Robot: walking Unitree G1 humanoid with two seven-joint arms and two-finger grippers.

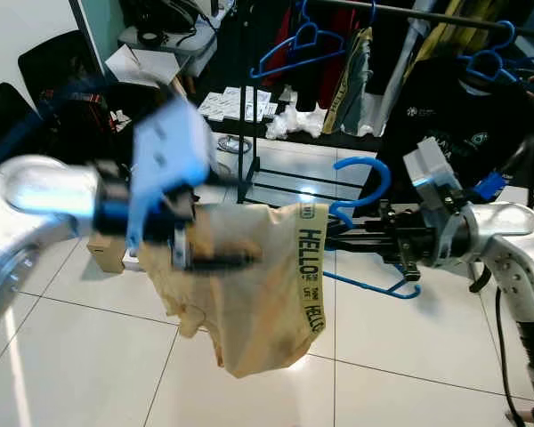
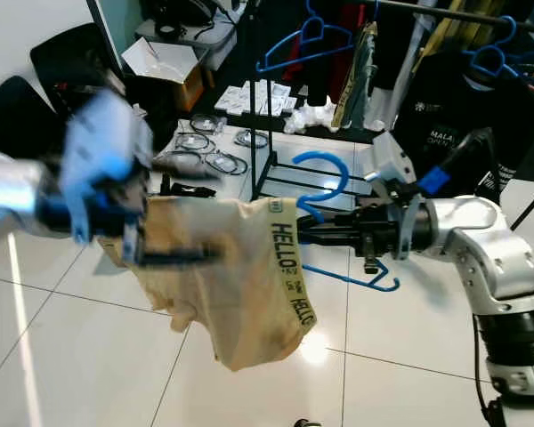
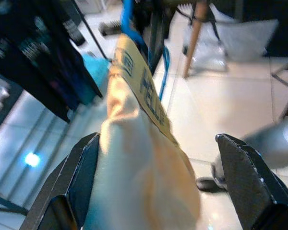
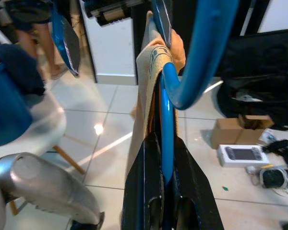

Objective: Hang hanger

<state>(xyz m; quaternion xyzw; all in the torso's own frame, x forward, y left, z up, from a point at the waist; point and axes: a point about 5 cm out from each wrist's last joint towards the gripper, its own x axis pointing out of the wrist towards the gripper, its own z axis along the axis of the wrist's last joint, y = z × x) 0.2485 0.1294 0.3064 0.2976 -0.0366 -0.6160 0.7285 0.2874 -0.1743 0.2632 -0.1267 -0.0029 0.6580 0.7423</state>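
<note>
Mid-task: blue hanger [image 1: 367,200] held out over the tiled floor [image 1: 89,356], not yet on the clothes rail [image 1: 445,18].

Right gripper [image 2: 316,233] clamped on the hanger's neck, fingers pointing toward nine o'clock in the head views; in the right wrist view the blue bar sits pinched between the two black fingers [image 4: 144,191], with cloth draped just beyond.

Hook curling up toward twelve o'clock, directly above the fingertips. Hanger's long axis roughly level, running three to nine; one shoulder buried in the yellow shirt [image 1: 249,294], the other showing as a thin blue bar at about five o'clock of the grip.

Left gripper [image 1: 215,260] at nine o'clock of the hook, blurred in the head views. In the left wrist view its fingers [image 3: 81,177] spread wide, shirt fabric bunched between them and pressed against one finger only, so open rather than pinching.

Rail at about one o'clock from the hook, well apart and higher, already carrying dark garments [image 1: 454,116] and other blue hangers [image 1: 294,49]. Left arm clearly the nearer one. Judged next: left gripper takes hold of the cloth by the hanger, hook kept uppermost. Risk: shirt sliding off the free shoulder.
</note>
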